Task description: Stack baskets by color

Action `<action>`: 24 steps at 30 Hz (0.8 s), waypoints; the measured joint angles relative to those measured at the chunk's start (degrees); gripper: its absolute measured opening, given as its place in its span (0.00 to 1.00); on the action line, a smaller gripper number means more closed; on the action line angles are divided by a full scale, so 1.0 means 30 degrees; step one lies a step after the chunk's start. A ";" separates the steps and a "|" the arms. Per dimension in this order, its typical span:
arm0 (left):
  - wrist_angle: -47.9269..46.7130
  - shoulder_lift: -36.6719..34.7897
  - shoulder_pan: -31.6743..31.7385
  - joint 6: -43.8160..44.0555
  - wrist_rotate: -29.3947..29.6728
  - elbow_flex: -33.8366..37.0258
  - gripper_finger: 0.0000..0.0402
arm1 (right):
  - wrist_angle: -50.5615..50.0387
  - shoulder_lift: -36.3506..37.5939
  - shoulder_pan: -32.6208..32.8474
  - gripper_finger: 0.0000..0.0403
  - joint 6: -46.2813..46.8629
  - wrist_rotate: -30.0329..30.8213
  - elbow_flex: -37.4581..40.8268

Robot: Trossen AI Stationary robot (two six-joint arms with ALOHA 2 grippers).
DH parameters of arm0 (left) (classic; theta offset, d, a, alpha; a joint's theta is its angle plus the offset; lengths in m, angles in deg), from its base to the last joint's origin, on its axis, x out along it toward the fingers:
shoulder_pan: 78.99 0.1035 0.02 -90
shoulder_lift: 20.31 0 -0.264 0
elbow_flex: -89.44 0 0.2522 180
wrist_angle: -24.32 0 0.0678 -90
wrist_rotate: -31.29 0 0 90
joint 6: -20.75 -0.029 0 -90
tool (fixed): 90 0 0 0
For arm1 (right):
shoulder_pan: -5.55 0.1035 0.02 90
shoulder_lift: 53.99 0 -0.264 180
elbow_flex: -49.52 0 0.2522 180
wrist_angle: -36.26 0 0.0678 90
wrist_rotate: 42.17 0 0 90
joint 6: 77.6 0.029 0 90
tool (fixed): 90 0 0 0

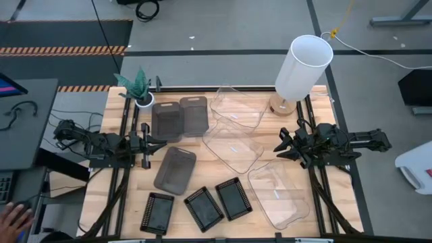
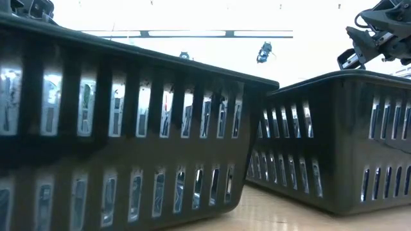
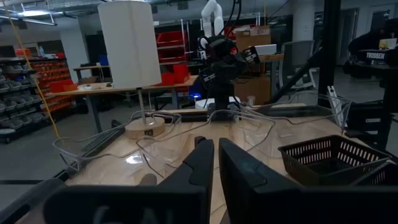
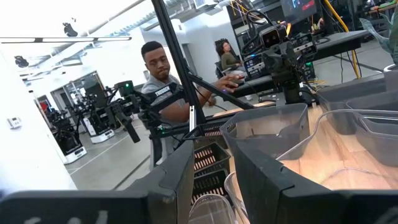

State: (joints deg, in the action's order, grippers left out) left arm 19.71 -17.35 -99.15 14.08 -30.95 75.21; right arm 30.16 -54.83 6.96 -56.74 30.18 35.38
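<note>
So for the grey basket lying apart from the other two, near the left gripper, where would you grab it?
The lone grey basket lies open side up, tilted on the table, so its thin rim is the part to pinch. I'd take the short rim edge nearest the left gripper, coming from above with one finger inside the wall. The two other grey baskets sit just beyond.

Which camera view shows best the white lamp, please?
The left wrist view: the white lamp stands whole there, with shade, stem and round wooden base. The high view shows it from above, at the table's far edge, base partly covered by the shade. The low and right wrist views do not show it.
</note>
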 joint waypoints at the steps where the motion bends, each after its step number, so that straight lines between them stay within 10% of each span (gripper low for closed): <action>1: 0.0005 -0.0002 -0.0005 -0.0002 -0.0004 0.0005 0.07 | 0.0003 0.0001 0.0007 0.30 0.0000 -0.0007 0.0004; 24: 0.0000 -0.0002 -0.0007 -0.0002 -0.0004 -0.0002 0.06 | 0.0000 -0.0003 0.0007 0.30 0.0000 -0.0007 -0.0003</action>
State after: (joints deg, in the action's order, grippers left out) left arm 19.71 -17.35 -99.17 14.07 -30.96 75.21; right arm 30.16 -54.84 6.98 -56.74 30.16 35.37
